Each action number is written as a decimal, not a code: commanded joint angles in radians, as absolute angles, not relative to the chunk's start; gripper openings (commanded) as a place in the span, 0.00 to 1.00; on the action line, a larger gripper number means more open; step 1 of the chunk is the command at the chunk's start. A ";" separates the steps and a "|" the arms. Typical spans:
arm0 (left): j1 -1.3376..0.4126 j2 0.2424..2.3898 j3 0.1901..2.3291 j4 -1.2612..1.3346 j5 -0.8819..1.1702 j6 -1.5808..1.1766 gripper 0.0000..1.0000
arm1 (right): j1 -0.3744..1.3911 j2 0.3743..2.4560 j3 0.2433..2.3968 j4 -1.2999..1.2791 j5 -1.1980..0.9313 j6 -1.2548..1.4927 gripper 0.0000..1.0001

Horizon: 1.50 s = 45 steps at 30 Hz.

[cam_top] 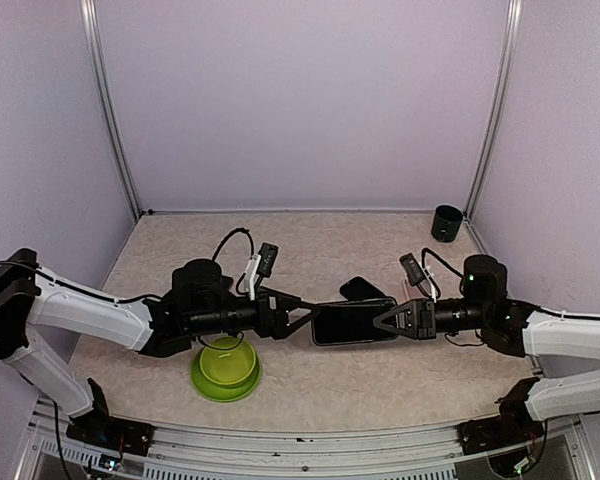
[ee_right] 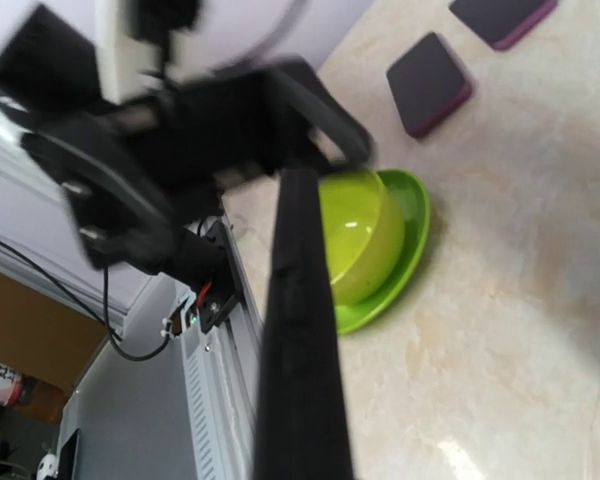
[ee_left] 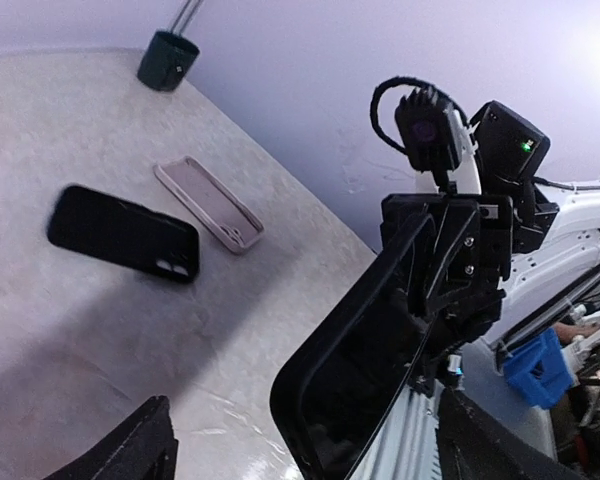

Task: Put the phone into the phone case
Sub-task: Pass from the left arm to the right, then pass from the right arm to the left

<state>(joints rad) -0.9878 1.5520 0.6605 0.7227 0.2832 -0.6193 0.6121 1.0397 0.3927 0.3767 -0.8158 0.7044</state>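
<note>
A black phone [cam_top: 352, 322] with a raised rim round its dark face hangs level above the table between the two arms. My right gripper [cam_top: 382, 321] is shut on its right end. My left gripper [cam_top: 306, 319] is open, and the phone's left end [ee_left: 360, 370] lies between its spread fingers [ee_left: 130, 450] without touching them. In the right wrist view the phone [ee_right: 300, 330] is seen edge-on. A beige phone case [ee_left: 208, 203] lies hollow side up on the table, and a black case-like slab [ee_left: 125, 232] with camera cut-outs lies beside it.
A green bowl on a green plate [cam_top: 226, 366] sits under the left forearm near the front edge. A dark cup [cam_top: 447, 222] stands in the back right corner. The black slab [cam_top: 360, 288] lies just behind the held phone.
</note>
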 commanded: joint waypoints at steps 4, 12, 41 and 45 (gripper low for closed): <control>-1.019 1.389 0.670 0.519 0.081 -0.315 0.98 | 0.613 1.086 0.458 0.391 -0.855 0.725 0.00; -1.133 1.349 0.723 0.409 -0.030 -0.037 0.99 | 0.614 1.121 0.486 0.357 -0.867 0.752 0.00; -1.264 1.677 1.042 0.144 -0.159 0.328 0.99 | 0.674 1.202 0.511 0.357 -0.879 0.769 0.00; -1.264 1.691 1.057 0.124 -0.145 0.334 0.99 | 0.679 1.207 0.516 0.358 -0.881 0.766 0.00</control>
